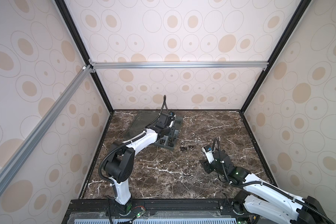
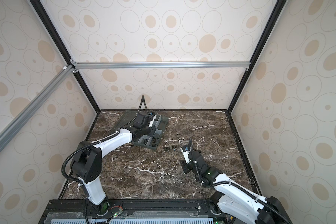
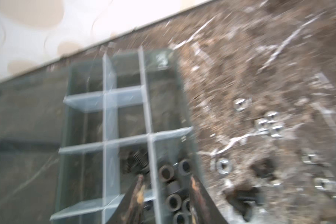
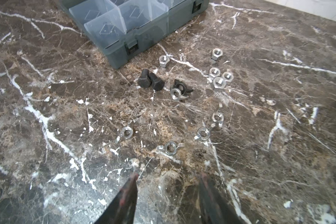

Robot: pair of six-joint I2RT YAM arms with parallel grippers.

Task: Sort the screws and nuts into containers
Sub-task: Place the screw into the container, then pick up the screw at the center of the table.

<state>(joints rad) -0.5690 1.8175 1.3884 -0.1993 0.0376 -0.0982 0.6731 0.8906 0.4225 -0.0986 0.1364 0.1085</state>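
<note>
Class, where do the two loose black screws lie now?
In the right wrist view, the two black screws lie side by side on the marble table, just off the organizer box's corner, beside a silver hex nut.

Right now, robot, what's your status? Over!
Left jaws open over the cell holding black nuts. Right jaws open, empty, pointed at loose nuts and two black screws on the table. Nothing blocking them.

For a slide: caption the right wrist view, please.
Open right gripper hovers above a marble table scattered with silver nuts and two black screws, beside a grey organizer box.
</note>
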